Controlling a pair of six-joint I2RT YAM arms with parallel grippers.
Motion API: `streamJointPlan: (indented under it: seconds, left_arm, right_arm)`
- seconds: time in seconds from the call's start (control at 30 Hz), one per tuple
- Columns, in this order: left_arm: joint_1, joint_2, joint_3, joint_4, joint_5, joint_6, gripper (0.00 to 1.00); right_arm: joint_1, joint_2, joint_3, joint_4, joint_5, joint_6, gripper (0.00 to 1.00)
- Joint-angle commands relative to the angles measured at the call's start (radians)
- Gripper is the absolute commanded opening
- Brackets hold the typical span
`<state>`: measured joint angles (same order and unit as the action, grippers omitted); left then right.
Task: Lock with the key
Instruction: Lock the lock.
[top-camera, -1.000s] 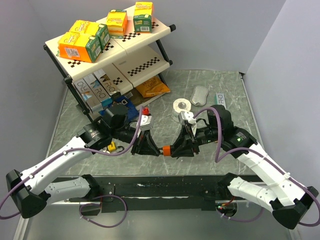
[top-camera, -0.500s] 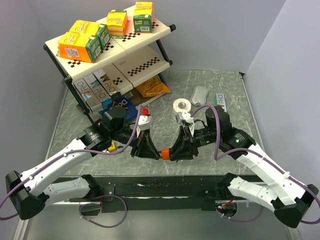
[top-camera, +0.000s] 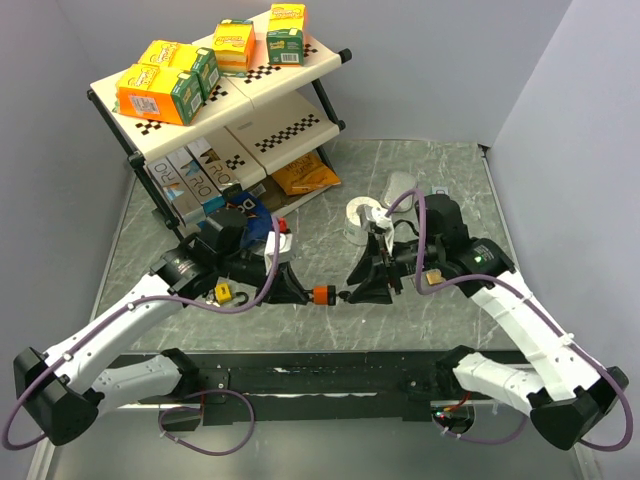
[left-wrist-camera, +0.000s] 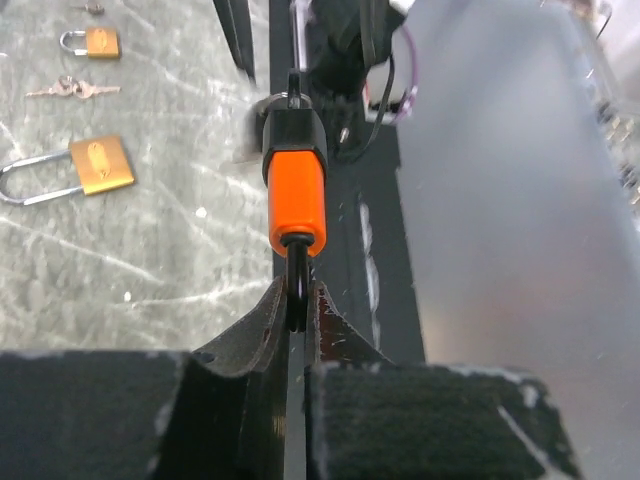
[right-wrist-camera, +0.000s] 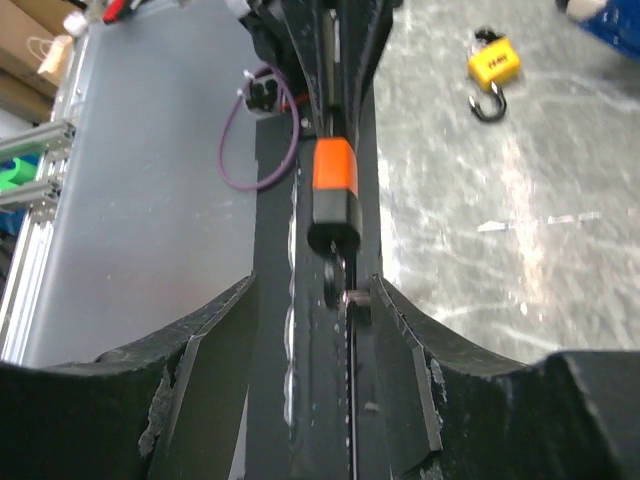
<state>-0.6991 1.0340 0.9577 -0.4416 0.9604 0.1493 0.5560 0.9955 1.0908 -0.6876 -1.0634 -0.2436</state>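
**Padlock (top-camera: 322, 294) pinched left, right claw (top-camera: 356, 291) released**

Overhead, the orange padlock sits between the claws: left claw (top-camera: 292, 290) clenched on it, right claw just beside it. Left wrist: fingers (left-wrist-camera: 255, 335) pinch the black shackle, the body just beyond them. Right wrist: key (right-wrist-camera: 336, 284) stands in the padlock, its head between the parted, released fingers (right-wrist-camera: 215, 340).

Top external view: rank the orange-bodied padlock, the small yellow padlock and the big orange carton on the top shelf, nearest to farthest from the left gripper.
1. orange-bodied padlock: right at the left gripper tips, held by its shackle.
2. small yellow padlock: off to the left.
3. big orange carton: far back left, up high.
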Motion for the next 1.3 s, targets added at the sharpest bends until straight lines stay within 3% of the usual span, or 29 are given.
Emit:
streamJointPlan:
  seconds: [0.0, 0.37, 0.57, 0.63, 0.83, 1.17, 1.27]
  left_arm:
    - [0.003, -0.002, 0.045, -0.081, 0.038, 0.167, 0.01]
    - [0.003, -0.009, 0.012, -0.009, 0.044, 0.105, 0.01]
    - [0.003, -0.009, 0.009, -0.009, 0.044, 0.108, 0.01]
    - [0.003, -0.012, 0.006, -0.012, 0.041, 0.104, 0.01]
    - [0.018, -0.017, -0.007, -0.016, 0.023, 0.087, 0.01]
    - [0.147, -0.008, -0.013, -0.157, 0.052, 0.209, 0.01]
    - [0.185, -0.002, -0.027, -0.178, 0.06, 0.243, 0.01]
  right_arm:
    - [-0.028, 0.008, 0.069, -0.164, -0.036, -0.128, 0.56]
    - [0.042, 0.075, 0.037, -0.076, 0.005, -0.066, 0.54]
    - [0.076, 0.104, 0.035, -0.058, 0.028, -0.063, 0.46]
    - [0.074, 0.107, 0.037, -0.067, 0.043, -0.075, 0.38]
    - [0.076, 0.089, 0.031, -0.133, 0.115, -0.14, 0.0]
    - [0.002, -0.009, -0.014, -0.276, 0.214, -0.273, 0.0]
    - [-0.048, -0.008, -0.058, -0.216, 0.244, -0.229, 0.0]
